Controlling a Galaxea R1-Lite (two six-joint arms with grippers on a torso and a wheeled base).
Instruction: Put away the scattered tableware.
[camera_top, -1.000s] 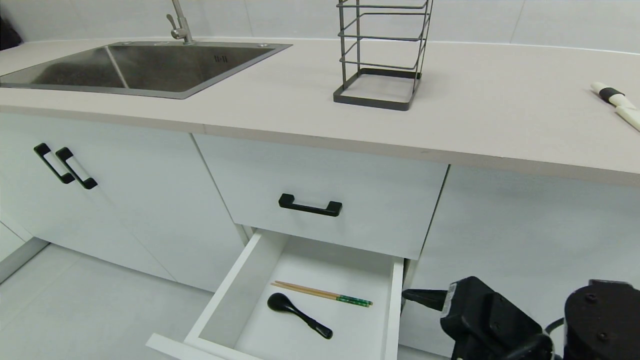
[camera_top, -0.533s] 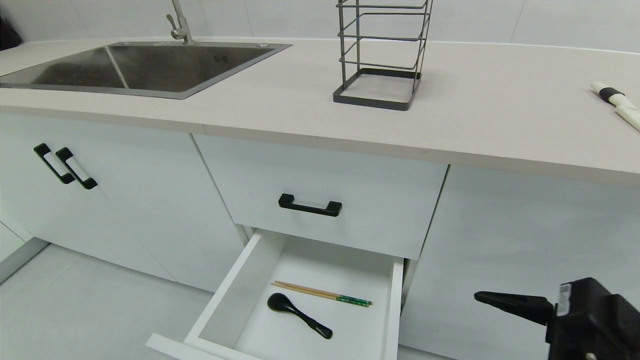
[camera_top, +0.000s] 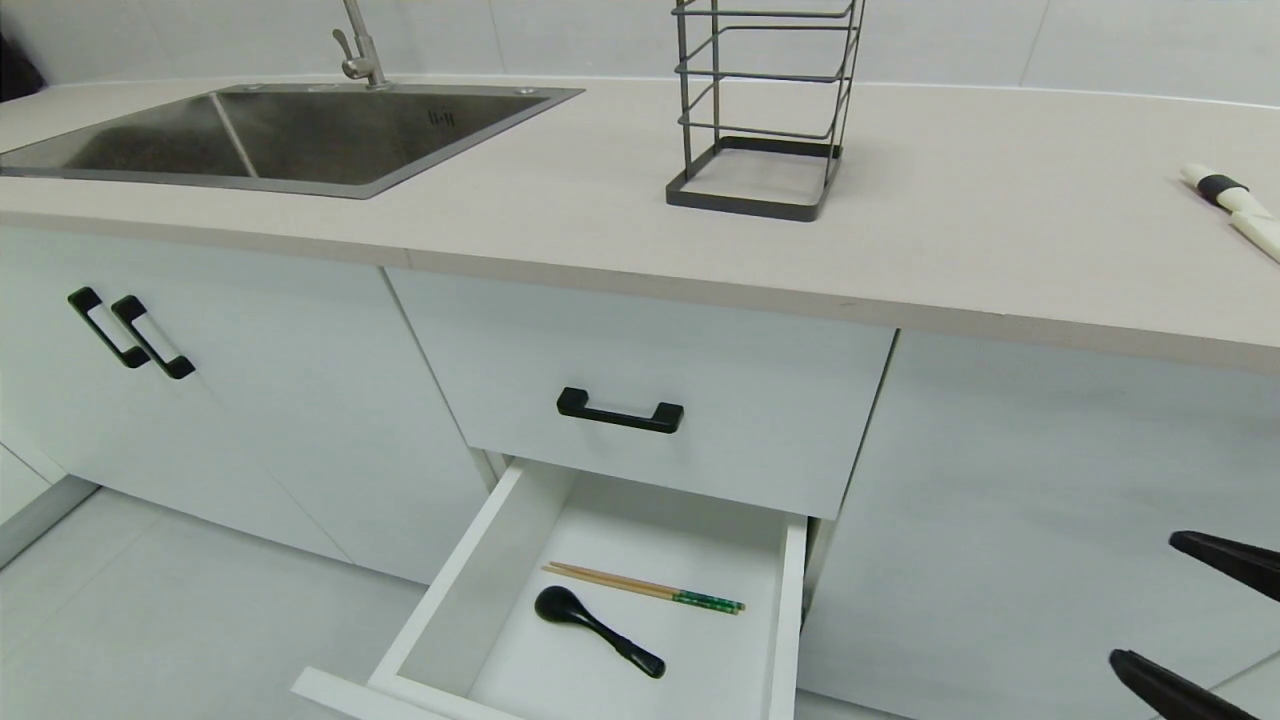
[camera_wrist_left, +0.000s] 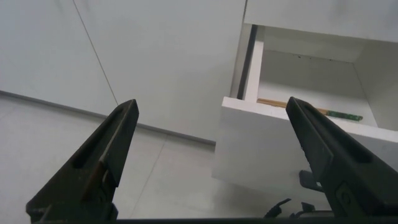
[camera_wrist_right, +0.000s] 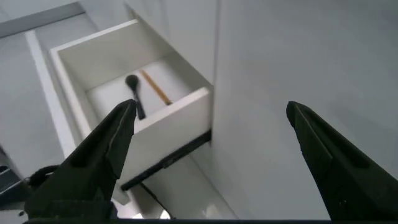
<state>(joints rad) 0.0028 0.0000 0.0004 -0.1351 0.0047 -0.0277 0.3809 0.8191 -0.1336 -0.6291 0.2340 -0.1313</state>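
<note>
The lower drawer (camera_top: 790, 600) stands pulled out. Inside it lie a black spoon (camera_top: 598, 630) and a pair of wooden chopsticks with green ends (camera_top: 645, 587). My right gripper (camera_top: 1145, 600) hangs open and empty to the right of the drawer, in front of the white cabinet door. Its wrist view looks down on the drawer (camera_wrist_right: 168, 124), the spoon (camera_wrist_right: 134, 93) and the chopsticks (camera_wrist_right: 155, 87) past the open gripper (camera_wrist_right: 210, 107). My left gripper (camera_wrist_left: 208, 106) is open and empty, low beside the drawer (camera_wrist_left: 280, 149), where the chopsticks (camera_wrist_left: 323, 113) peek over the wall. A white utensil with a black band (camera_top: 1230, 200) lies on the counter's far right.
A dark wire rack (camera_top: 765, 110) stands on the counter, with a steel sink (camera_top: 280, 130) and tap to its left. The shut upper drawer has a black handle (camera_top: 620, 410). Two black door handles (camera_top: 130, 335) are on the left cabinet. Grey floor lies below.
My right gripper has drawn back from the drawer's right wall toward the right, until just its two open fingertips show at the lower right. The drawer's contents have stayed put.
</note>
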